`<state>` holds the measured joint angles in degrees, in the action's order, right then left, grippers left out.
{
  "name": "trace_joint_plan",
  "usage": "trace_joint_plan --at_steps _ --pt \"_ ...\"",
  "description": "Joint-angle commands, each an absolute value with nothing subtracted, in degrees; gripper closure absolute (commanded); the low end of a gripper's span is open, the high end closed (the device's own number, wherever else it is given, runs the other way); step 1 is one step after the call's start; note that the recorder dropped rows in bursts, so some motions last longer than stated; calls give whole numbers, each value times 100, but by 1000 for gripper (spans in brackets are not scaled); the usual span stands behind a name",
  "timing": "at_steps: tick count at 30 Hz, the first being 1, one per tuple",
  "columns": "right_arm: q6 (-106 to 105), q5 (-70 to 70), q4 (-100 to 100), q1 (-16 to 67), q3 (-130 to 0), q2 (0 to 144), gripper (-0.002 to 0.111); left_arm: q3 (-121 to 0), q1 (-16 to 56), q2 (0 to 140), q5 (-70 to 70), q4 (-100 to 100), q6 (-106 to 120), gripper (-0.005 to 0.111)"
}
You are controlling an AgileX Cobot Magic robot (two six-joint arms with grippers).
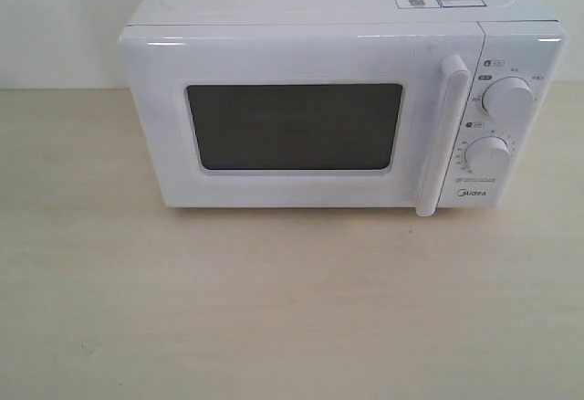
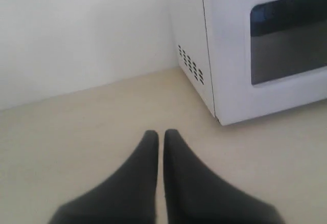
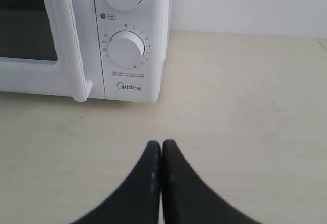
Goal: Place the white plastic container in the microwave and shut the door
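The white microwave [image 1: 342, 89] stands at the back of the pale wooden table [image 1: 274, 309], its door [image 1: 301, 117] shut, with a dark window and a vertical bar handle [image 1: 442, 135]. Two round dials [image 1: 507, 99] sit on its right panel. The white plastic container is out of view. My left gripper [image 2: 160, 133] hovers over bare table off the microwave's [image 2: 265, 45] left front corner, jaws together and empty. My right gripper [image 3: 161, 144] is shut with nothing in it, over the table in front of the Midea panel [image 3: 127, 50]. Neither arm shows in the exterior view.
A white wall [image 1: 55, 16] runs behind the table. Vent holes [image 2: 191, 64] mark the microwave's left side. Bare tabletop stretches in front of the microwave and to both sides.
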<state>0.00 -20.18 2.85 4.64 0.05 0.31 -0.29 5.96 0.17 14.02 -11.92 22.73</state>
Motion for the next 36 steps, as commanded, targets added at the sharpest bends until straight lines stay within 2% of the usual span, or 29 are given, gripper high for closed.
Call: trace_joint_plan --at_steps 1,8,36 --pt "0 -1973 333 450 0 0 108 0 578 0 1631 -1258 2127 102" --pt "0 -1995 333 450 0 0 108 0 578 0 1646 -1306 1495 102" --pt "0 -1995 333 450 0 0 108 0 578 0 1671 -1306 1495 102"
